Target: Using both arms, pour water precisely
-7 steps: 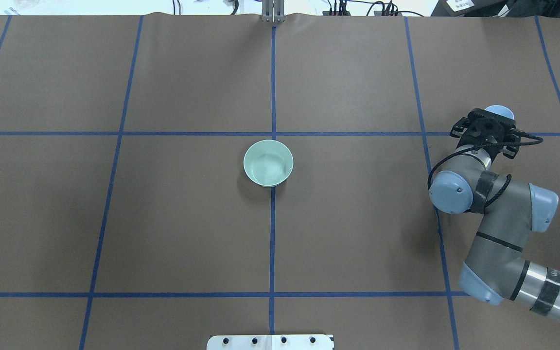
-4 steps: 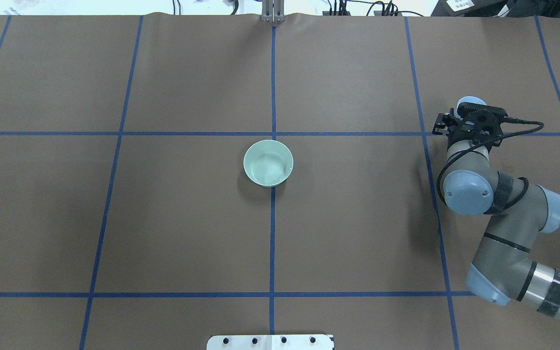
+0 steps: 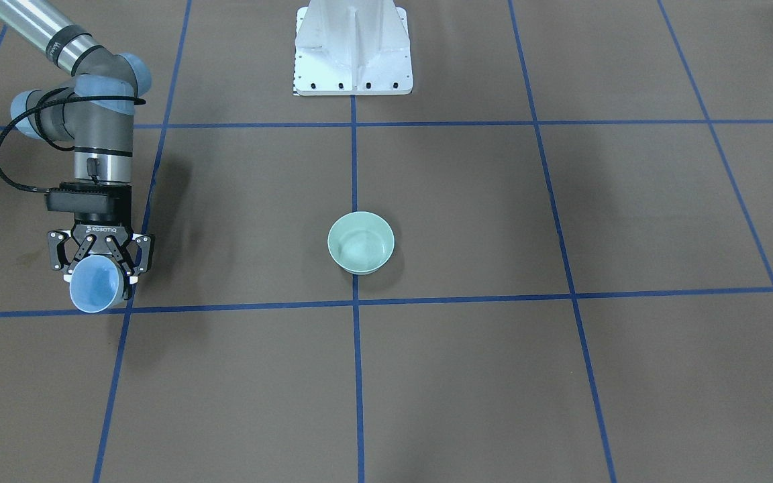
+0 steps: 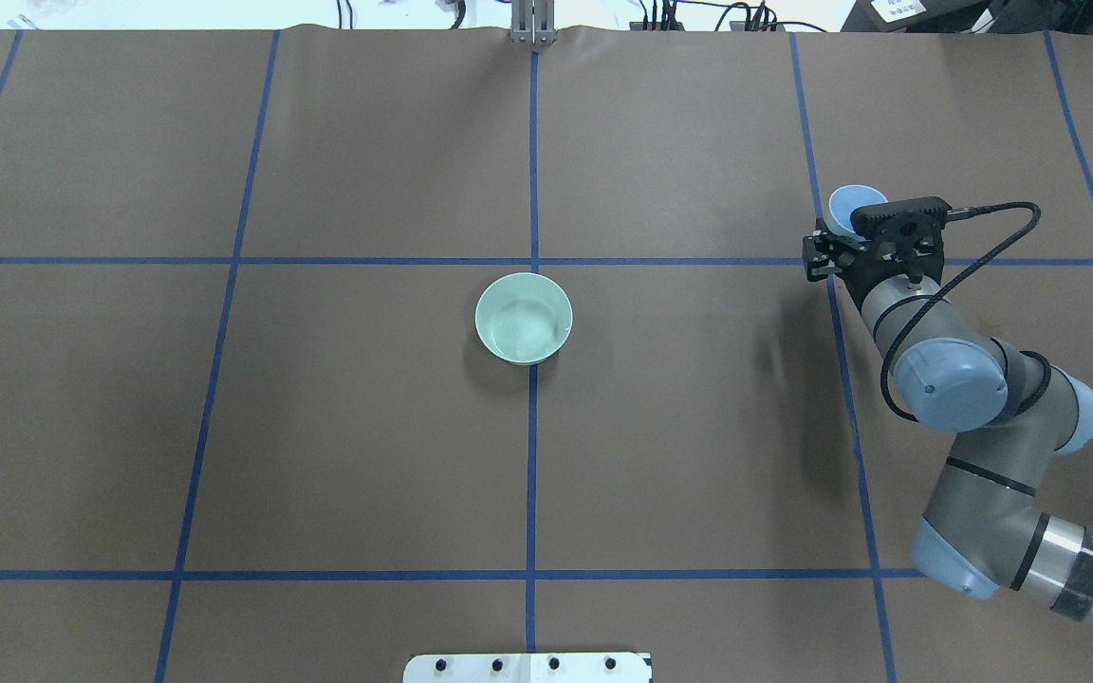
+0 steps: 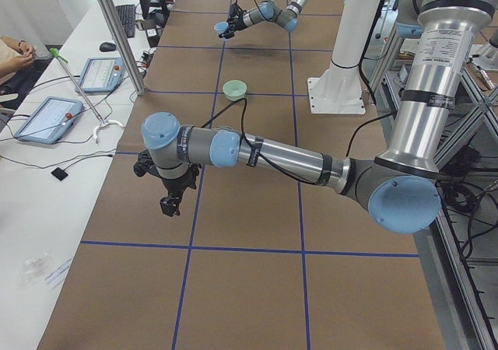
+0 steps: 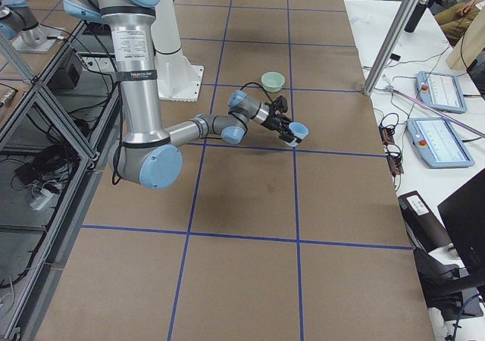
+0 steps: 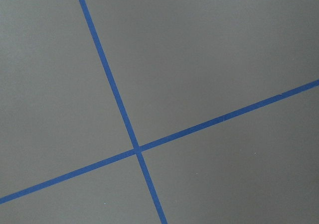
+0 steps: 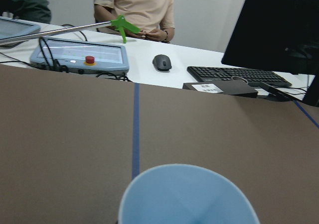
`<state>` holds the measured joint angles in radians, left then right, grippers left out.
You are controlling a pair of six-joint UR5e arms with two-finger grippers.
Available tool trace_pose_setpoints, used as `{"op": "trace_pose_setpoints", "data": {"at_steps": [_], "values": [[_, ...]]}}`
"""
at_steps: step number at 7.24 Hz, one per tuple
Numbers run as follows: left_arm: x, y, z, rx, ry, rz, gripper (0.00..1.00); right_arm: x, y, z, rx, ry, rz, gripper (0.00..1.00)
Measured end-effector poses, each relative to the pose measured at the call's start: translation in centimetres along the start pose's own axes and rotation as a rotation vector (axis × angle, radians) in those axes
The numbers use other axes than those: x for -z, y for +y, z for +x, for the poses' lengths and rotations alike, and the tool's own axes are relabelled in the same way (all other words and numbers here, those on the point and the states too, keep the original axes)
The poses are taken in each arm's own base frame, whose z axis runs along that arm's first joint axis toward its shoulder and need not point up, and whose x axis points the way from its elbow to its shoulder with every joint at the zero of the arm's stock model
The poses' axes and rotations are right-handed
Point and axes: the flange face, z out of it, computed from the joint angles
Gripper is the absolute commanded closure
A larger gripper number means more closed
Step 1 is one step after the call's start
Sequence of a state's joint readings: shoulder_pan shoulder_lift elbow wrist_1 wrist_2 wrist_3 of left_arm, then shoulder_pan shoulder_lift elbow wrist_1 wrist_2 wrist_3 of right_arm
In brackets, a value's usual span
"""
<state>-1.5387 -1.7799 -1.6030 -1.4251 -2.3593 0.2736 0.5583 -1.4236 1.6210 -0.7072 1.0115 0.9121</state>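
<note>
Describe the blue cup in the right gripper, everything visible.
The blue cup is plain, pale blue and tapered, with no handle, and looks like plastic. The right gripper is shut on it, clamping both sides below the rim. The mouth faces sideways, the cup tipped well over. It appears held clear of the brown table, out on the robot's right and well apart from the green bowl. Whether it holds water cannot be told.

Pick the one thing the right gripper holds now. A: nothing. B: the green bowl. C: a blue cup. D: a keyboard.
C: the right gripper is closed around the blue cup, while the green bowl stands well apart from it.
</note>
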Motion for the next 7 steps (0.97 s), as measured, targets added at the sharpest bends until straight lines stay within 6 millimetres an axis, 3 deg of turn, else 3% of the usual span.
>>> {"op": "trace_pose_setpoints", "data": {"at_steps": [3, 7], "values": [[-0.1, 0.0, 0.0, 0.002, 0.000, -0.001, 0.00, 2.9, -1.5, -3.6, 0.091, -0.299, -0.069, 1.00], [-0.2, 0.1, -0.1, 0.005, 0.001, -0.004, 0.00, 5.9, -5.8, -9.3, 0.350, -0.626, -0.095, 1.00]]}}
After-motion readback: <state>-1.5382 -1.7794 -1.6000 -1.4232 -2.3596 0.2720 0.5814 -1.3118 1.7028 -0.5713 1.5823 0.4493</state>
